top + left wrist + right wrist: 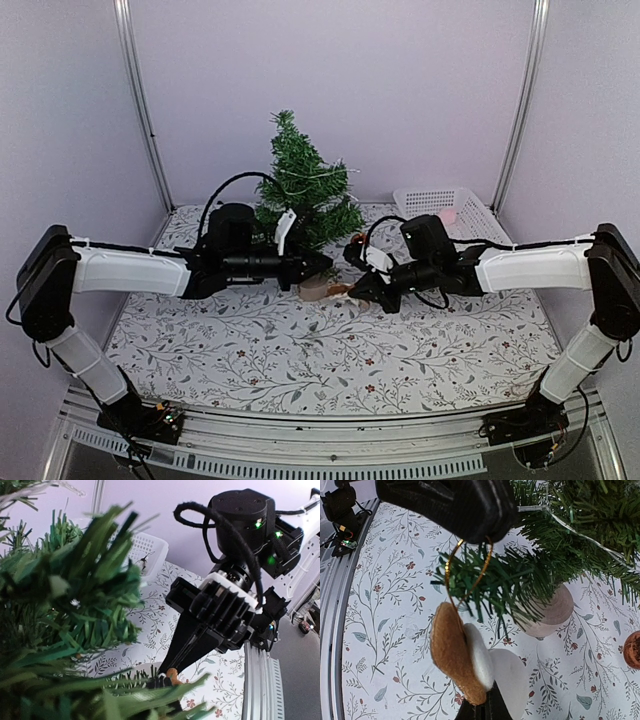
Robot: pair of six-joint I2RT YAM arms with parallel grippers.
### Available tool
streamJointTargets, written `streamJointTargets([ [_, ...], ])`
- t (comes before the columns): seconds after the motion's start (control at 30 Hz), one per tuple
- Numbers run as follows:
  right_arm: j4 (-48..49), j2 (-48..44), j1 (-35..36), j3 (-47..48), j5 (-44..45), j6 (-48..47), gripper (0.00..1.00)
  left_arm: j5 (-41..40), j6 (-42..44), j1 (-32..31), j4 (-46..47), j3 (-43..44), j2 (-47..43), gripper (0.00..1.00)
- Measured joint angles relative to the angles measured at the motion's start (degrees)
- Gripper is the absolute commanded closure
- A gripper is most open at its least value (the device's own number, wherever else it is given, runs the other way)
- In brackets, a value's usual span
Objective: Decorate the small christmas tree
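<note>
Now, amid branches (pixel 492 580), left hand (pixel 481 524) tight on loop (pixel 447 575), right hand (pixel 480 711) tight on ornament (pixel 451 650).

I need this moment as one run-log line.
right claw: shut on ornament | left claw: at its gold loop | loop: against low branch of tree

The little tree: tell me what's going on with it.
Both arms are at the small christmas tree, low among its branches. The right gripper pinches a brown-and-white ornament by its lower edge. The ornament's gold loop runs up to the tip of the left gripper. Whether that one grips the loop is unclear.
</note>
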Motion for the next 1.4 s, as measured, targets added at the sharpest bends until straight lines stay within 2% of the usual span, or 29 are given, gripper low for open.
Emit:
streamJointTargets([
  [0.43,-0.6,0.5,0.0,0.8,-2.1,0.1,1.0,0.8,0.1,-0.2,-0.1,-3.6,-3.6,1.0],
  [1.4,-2.4,2.8,-3.2,3.9,-1.4,1.6,1.0,-2.9,2.2,-1.0,-2.4,-1.0,-1.2,1.0],
])
